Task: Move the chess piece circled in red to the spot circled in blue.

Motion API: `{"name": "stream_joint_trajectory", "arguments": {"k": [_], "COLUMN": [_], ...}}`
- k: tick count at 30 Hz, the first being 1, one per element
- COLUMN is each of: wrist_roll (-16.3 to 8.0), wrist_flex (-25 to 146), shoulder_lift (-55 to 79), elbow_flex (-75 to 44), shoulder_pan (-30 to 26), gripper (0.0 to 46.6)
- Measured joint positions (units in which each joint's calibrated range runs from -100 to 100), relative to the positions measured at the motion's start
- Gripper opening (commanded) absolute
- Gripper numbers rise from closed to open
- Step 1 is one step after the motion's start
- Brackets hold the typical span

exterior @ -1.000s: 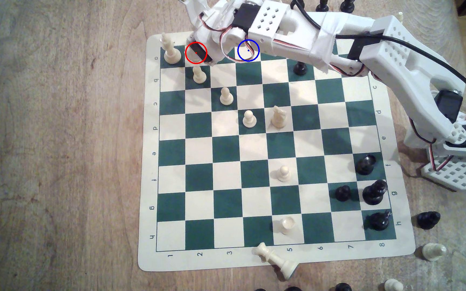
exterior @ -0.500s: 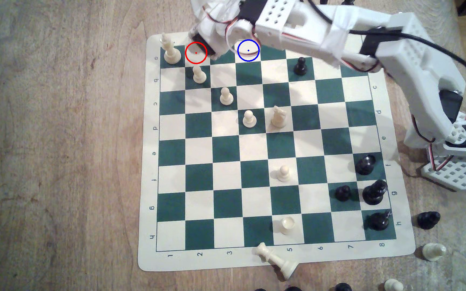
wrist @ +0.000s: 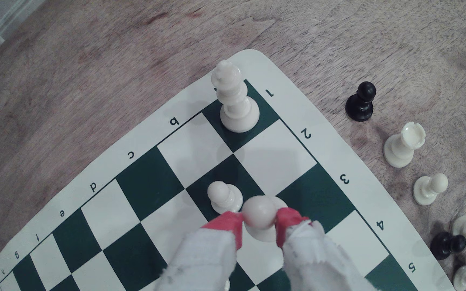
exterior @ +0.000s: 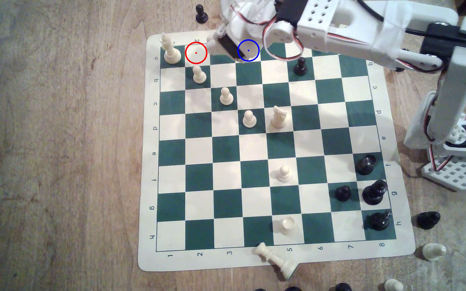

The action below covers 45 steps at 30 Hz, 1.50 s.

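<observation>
My gripper (wrist: 260,221) is shut on the chess piece circled in red, a cream pawn; the red fingertips (wrist: 227,223) pinch its ball head. The pawn hangs above the board near the corner squares. In the exterior view my gripper (exterior: 220,46) hovers at the board's far edge, between the red ring and the blue ring. The red-ringed cream square (exterior: 196,52) is bare. The spot circled in blue (exterior: 250,53) is a cream square whose left part is covered by my gripper's body.
A cream king (exterior: 170,51) stands at the far corner and a cream pawn (exterior: 199,75) close beside my gripper. A black pawn (exterior: 300,66) stands to the exterior view's right. Off the board lie a black pawn (exterior: 201,14) and a cream rook (wrist: 402,145).
The arm rose and swung toward the exterior view's right, off the red-ringed square. That square now shows bare, and the gripper carries the pawn toward the blue ring.
</observation>
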Motion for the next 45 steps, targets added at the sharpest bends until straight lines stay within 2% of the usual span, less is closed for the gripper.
{"name": "stream_joint_trajectory", "arguments": {"k": [7, 15, 32, 45], "wrist_roll": [0.44, 1.32, 1.66, 1.66], "wrist_flex": [-6.14, -11.47, -18.49, -21.2], "shoulder_lift": [-4.52, -4.61, -4.61, -1.84], "elbow_flex": [13.47, 21.33, 23.59, 25.12], "shoulder_pan": [1.92, 3.61, 6.34, 6.42], "gripper": [4.4, 4.3, 4.3, 4.3]}}
